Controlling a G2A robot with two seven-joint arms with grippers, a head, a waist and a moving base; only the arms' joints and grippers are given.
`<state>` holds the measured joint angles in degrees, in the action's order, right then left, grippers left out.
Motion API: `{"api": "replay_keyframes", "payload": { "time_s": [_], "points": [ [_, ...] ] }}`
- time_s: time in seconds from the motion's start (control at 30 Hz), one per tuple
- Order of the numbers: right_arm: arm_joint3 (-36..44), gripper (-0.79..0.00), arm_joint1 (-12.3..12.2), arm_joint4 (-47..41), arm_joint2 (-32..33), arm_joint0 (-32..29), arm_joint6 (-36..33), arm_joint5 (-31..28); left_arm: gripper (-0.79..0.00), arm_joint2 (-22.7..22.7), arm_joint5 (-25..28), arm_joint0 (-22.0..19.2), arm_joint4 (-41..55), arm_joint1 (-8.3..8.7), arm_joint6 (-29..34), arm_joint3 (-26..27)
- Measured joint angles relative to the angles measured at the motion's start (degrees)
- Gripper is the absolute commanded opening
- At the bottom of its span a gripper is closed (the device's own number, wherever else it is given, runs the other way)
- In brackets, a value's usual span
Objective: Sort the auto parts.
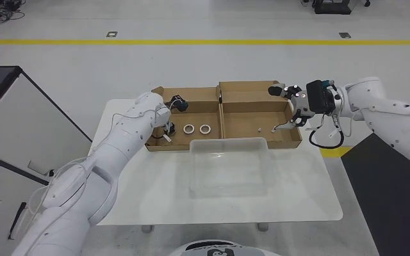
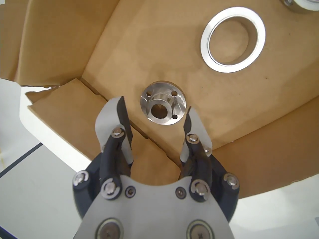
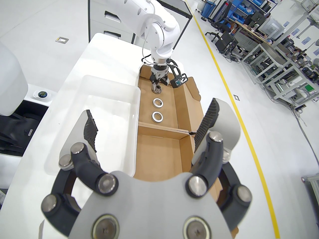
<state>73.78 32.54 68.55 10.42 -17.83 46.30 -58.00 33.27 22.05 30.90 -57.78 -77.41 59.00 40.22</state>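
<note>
White table point(image 1: 128, 192) on a pale shop floor, yellow line running behind it. We see a divided cardboard box point(image 1: 192, 97) along the table's far side. Left gripper point(image 2: 155, 106) is down in the left compartment at its left end, jaws spread partway and holding nothing, one finger on each side of a flanged metal hub point(image 2: 163, 105). The hub sits upright on the box floor near the corner; we can't tell whether the fingers touch it. To its right, in the same compartment, two metal rings point(image 1: 189, 128) point(image 1: 205, 129) lie flat side by side, apart from each other. A clear plastic bin point(image 1: 194, 168) sits against the near side of the box, mid-table. Right gripper point(image 3: 151, 109) is over the right end of the right compartment, jaws wide apart, empty.
</note>
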Motion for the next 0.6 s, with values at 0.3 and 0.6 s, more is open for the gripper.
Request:
{"api": "replay_keyframes", "payload": {
  "time_s": [0.3,0.6],
  "points": [
    [0.0,0.000,0.0,0.0,0.0,0.0,0.0,0.0,0.000,5.0,8.9,-0.9,8.0,1.41,3.0,3.6],
    [0.0,0.000,0.0,0.0,0.0,0.0,0.0,0.0,0.000,10.7,19.2,5.5,36.0,7.27,4.0,18.7]
  ]
}}
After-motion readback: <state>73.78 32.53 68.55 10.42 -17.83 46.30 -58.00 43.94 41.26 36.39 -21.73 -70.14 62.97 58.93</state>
